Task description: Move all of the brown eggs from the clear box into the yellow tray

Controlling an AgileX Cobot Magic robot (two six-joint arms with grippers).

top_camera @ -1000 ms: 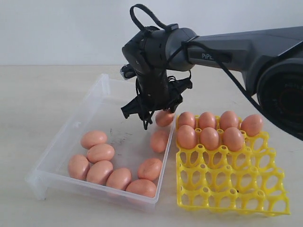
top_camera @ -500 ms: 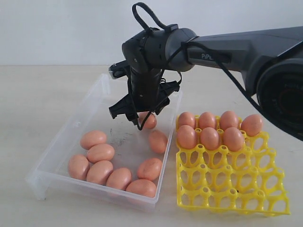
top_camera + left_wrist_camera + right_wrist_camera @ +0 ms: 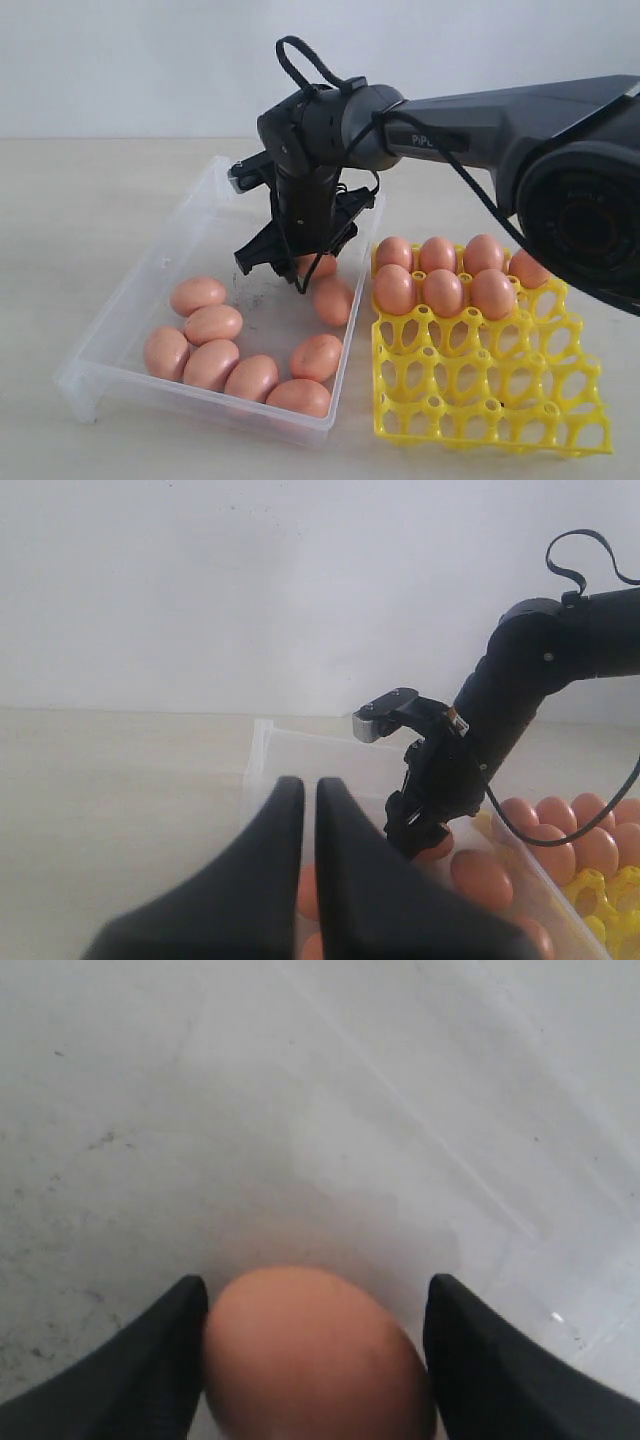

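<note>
My right gripper (image 3: 281, 272) is down inside the clear box (image 3: 150, 290), open, with one brown egg (image 3: 315, 1360) between its fingers. One finger touches the egg and the other stands a little off it. That egg (image 3: 320, 265) lies near the box's far right side, with another egg (image 3: 333, 300) just in front of it. Several more eggs (image 3: 212, 323) lie along the box's near and left parts. The yellow tray (image 3: 480, 400) holds several eggs (image 3: 443, 292) in its two back rows. My left gripper (image 3: 302, 785) is shut and empty, beside the box.
The right arm (image 3: 480, 120) reaches in from the right, above the tray's back rows. The box's flared rim (image 3: 345, 360) stands between the eggs and the tray. The tray's two front rows of cups (image 3: 470, 380) are open.
My right gripper has moved left and down into the box, away from the tray. The egg beside it now lies further left, between the fingers.
</note>
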